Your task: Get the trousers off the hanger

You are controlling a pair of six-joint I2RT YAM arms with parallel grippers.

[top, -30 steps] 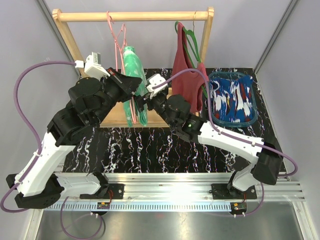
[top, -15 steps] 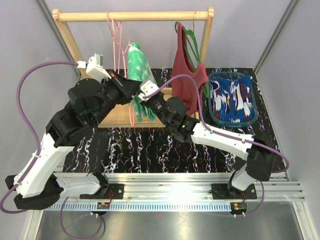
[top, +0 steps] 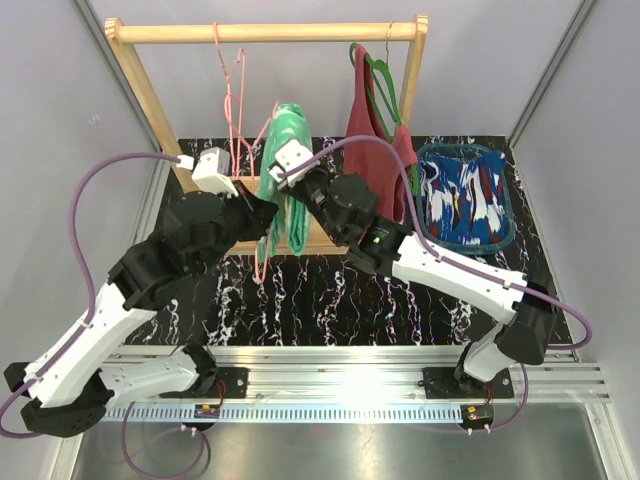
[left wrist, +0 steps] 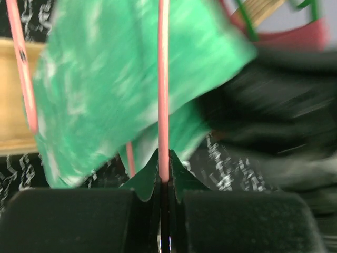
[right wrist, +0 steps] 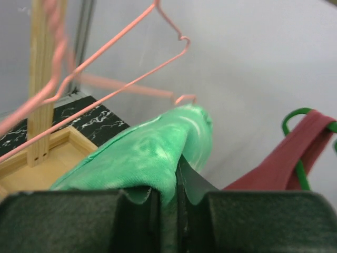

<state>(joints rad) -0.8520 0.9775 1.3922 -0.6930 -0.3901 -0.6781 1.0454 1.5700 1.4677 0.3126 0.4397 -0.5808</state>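
Green cloth with pale mottling is bunching into a long, soft rope. The green trousers [top: 288,125] are hanging in the middle of the scene, just right of the pink hanger [top: 238,110] and left of the maroon tank top [top: 372,150]. Their upper end is rising toward the wooden rail [top: 265,32], and loose strands are trailing down toward the black marbled table [top: 330,290].

The right gripper [right wrist: 167,185] is clamping a rounded fold of this cloth, which is bulging up over its closed fingers. Seen from that wrist, the pink wire is standing off to the left, apart from the pinched fold. Whether any part of the garment is draping over the hanger cannot be told.

The left gripper [left wrist: 164,184] is squeezing one thin wire of the pink hanger between closed fingers, low on the frame. The green fabric is spreading wide behind that wire, and the hook is sitting on the rail.

The blue trousers [top: 462,200], streaked white and red, are lying folded in the teal basket [top: 509,205] at the far right of the table. The tank top is hanging on a green hanger [top: 378,78].
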